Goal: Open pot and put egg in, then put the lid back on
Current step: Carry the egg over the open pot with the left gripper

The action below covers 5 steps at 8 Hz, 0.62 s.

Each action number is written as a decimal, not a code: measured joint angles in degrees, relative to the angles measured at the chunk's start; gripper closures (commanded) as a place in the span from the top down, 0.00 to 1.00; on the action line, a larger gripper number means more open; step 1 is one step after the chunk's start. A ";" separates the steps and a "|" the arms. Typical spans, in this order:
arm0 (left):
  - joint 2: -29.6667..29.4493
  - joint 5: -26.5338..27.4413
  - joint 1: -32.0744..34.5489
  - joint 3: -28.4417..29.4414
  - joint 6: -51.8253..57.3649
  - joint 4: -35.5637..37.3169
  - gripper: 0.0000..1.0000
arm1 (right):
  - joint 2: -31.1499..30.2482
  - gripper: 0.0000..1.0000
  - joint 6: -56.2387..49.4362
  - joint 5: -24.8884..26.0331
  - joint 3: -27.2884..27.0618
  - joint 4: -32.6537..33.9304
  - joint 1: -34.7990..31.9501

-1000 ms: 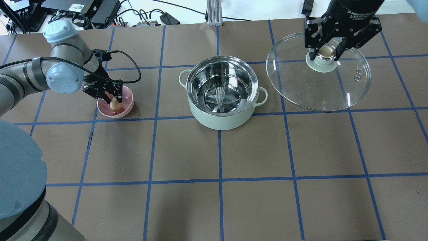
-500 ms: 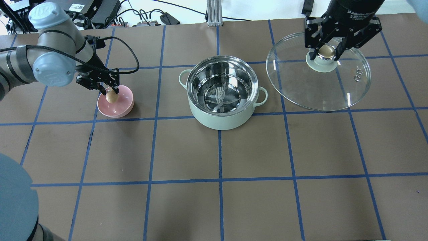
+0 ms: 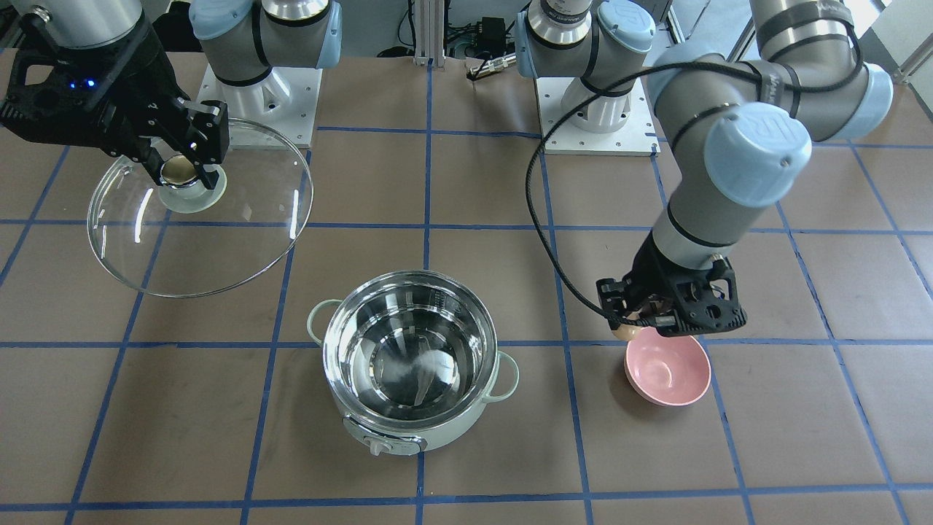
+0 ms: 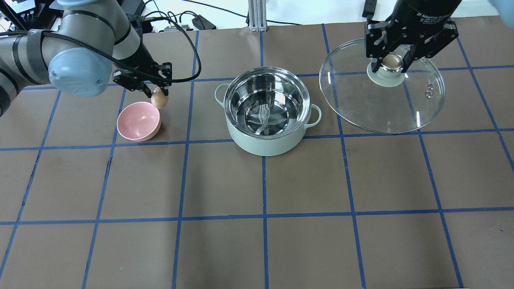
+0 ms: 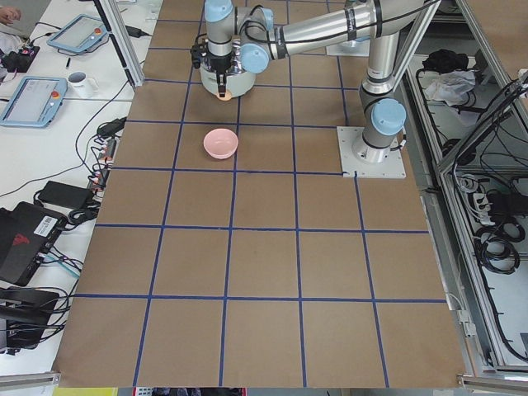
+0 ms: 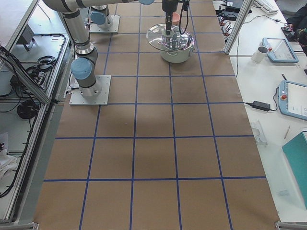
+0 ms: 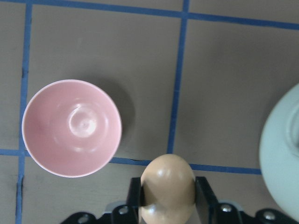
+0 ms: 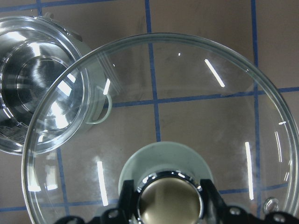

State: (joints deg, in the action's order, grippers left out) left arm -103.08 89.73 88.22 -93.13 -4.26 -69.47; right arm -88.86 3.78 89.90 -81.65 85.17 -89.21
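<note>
The mint-green pot point(image 4: 265, 138) point(image 3: 412, 430) stands open in the table's middle, its steel inside empty. My left gripper point(image 4: 158, 96) point(image 3: 635, 328) is shut on the tan egg point(image 4: 159, 98) point(image 7: 167, 184) and holds it in the air beside the pink bowl point(image 4: 138, 126), between bowl and pot. My right gripper point(image 4: 392, 63) point(image 3: 181, 171) is shut on the golden knob point(image 8: 170, 198) of the glass lid point(image 4: 381, 108) point(image 3: 211, 240) and holds the lid above the table, to the right of the pot.
The pink bowl point(image 3: 667, 373) point(image 7: 72, 128) is empty, left of the pot in the overhead view. Cables and boxes point(image 4: 120, 16) lie past the table's far edge. Blue tape lines grid the brown table point(image 4: 265, 224).
My left gripper has lifted the egg out of the pink bowl and carried it up and to the right, toward the pot. The right gripper and lid have stayed still.
</note>
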 measured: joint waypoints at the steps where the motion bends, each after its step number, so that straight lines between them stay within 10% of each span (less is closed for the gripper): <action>1: 1.33 0.05 3.52 0.95 -2.29 -0.27 0.00 | -0.01 0.22 0.00 -0.04 0.00 0.00 -0.04; 5: 1.74 -0.28 15.79 4.04 -12.04 1.37 0.00 | -0.01 0.22 0.00 -0.08 0.00 0.00 -0.08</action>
State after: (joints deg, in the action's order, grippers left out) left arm -101.34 89.45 104.02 -89.09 -16.30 -68.10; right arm -88.87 3.78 89.83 -81.65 85.17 -89.29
